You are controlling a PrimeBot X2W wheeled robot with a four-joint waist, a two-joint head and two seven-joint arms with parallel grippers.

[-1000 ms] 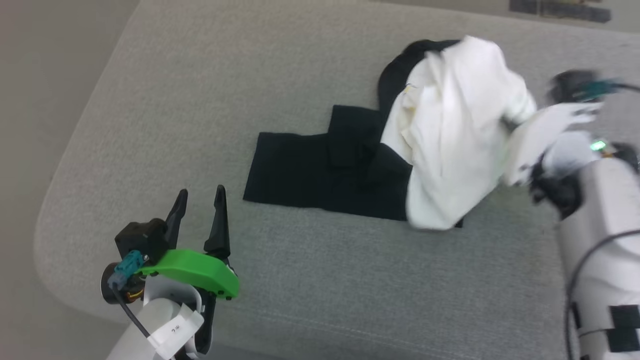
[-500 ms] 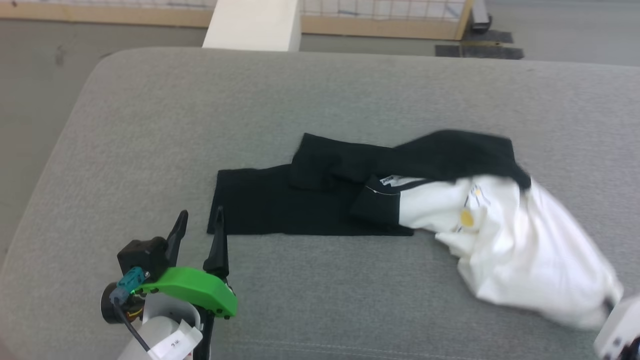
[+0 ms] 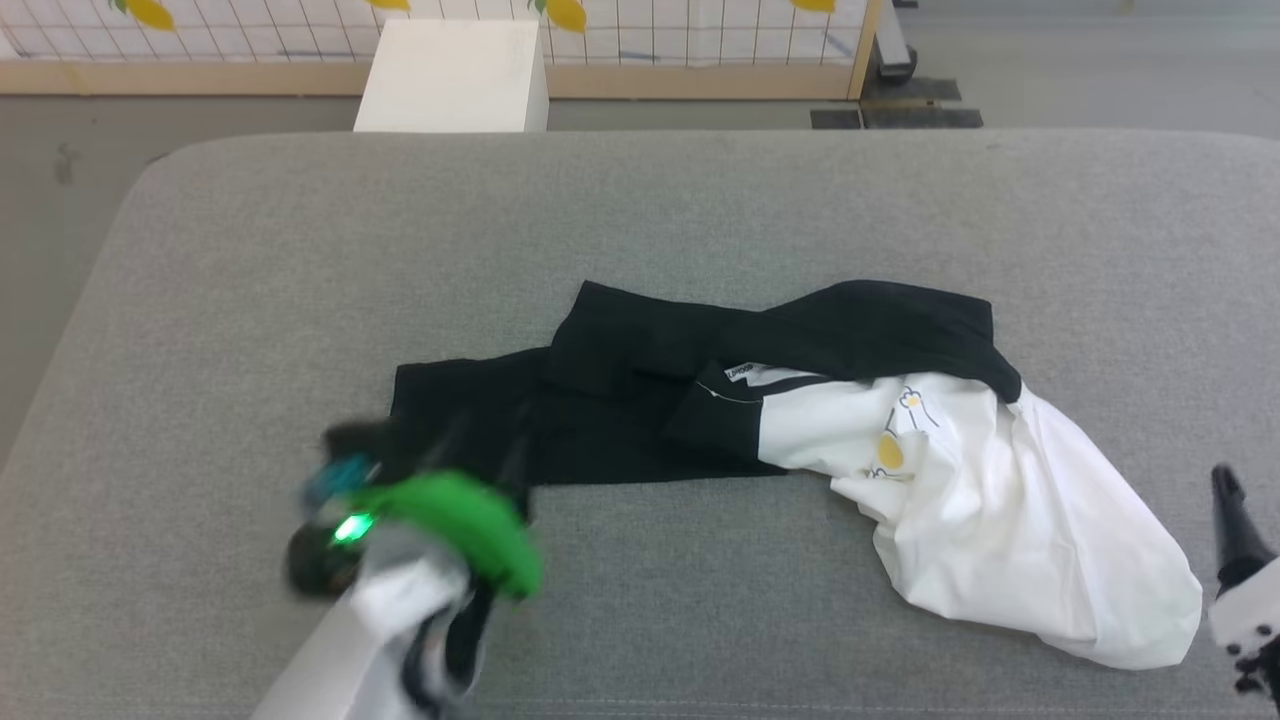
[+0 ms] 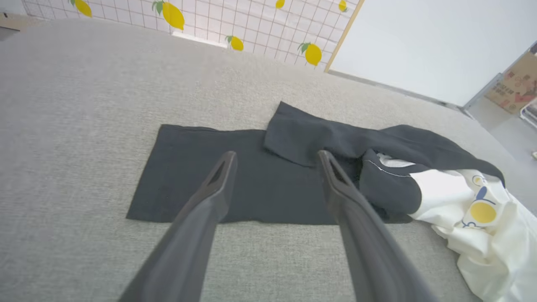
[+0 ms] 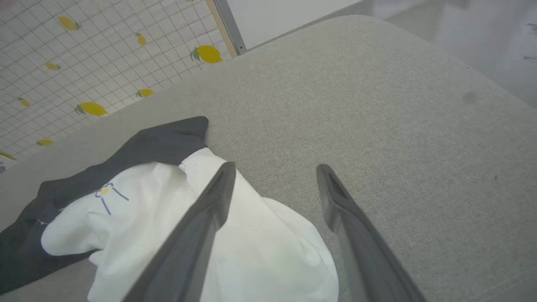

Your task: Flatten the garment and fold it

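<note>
The left gripper (image 4: pixel 276 157) holds its two dark fingers wide apart with nothing between them; the tips hang over the flat black sleeve (image 4: pixel 188 176) of the garment (image 3: pixel 1000 520), though whether they touch the cloth cannot be told; in the head view this gripper is a blur at the lower left, its green housing (image 3: pixel 470 520) over the sleeve's near edge. The right gripper (image 5: pixel 275 168) also stands spread and holds nothing, with bare grey cushion (image 3: pixel 700 220) between its tips; its left finger crosses the white body (image 5: pixel 260 251) in its wrist view, and contact cannot be judged; in the head view one dark finger shows at the right edge, just beside the white heap. The garment lies unfolded across the middle of the cushion; the white body is bunched and wrinkled toward the robot's right, the yellow-circle chest print (image 3: pixel 890 452) faces up, and a small neck label (image 3: pixel 745 372) shows at the black collar; the second black sleeve (image 3: pixel 880 320) drapes over the far side, crumpled. Beyond the cushion stands a white box (image 3: pixel 455 75) on the floor; behind it runs a wood-framed grid panel (image 3: pixel 650 30) printed with lemons.
</note>
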